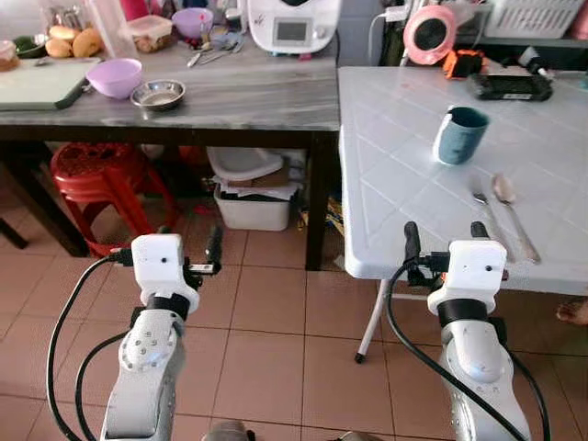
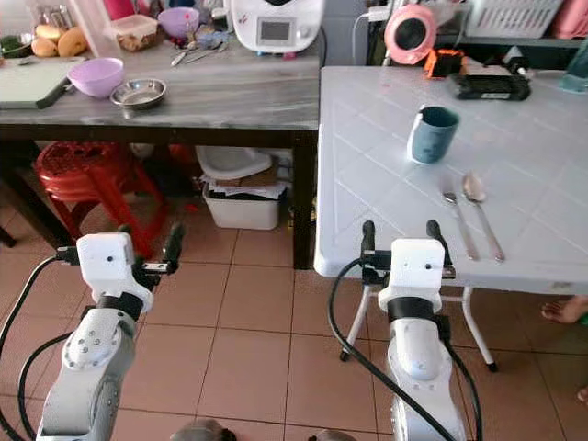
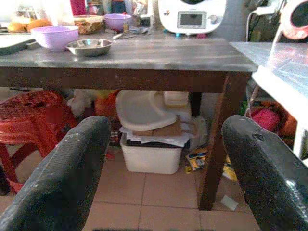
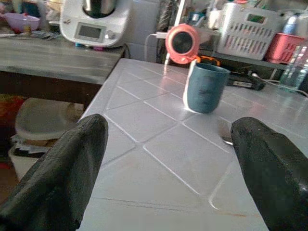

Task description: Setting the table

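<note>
A blue cup (image 1: 458, 134) stands upright on the white plastic table (image 1: 395, 184). Near the table's front edge lie a fork (image 1: 485, 209) and a spoon (image 1: 514, 213), side by side. My right gripper (image 1: 442, 237) hovers at that front edge, open and empty, its black fingers (image 4: 72, 163) wide apart and the cup (image 4: 206, 88) straight ahead of it. My left gripper (image 1: 188, 246) is open and empty above the tiled floor, facing the grey table (image 1: 230, 101). On the grey table sit a purple bowl (image 1: 114, 77) and a small steel bowl (image 1: 158, 94).
The grey table also carries a white kitchen machine (image 1: 292, 24), a cutting board (image 1: 41, 83), bread and several utensils. Beneath it stand a red stool (image 1: 96, 175) and a white bin (image 1: 250, 204). A pink fan (image 1: 430, 33) and a black device (image 1: 510, 86) stand at the white table's far side.
</note>
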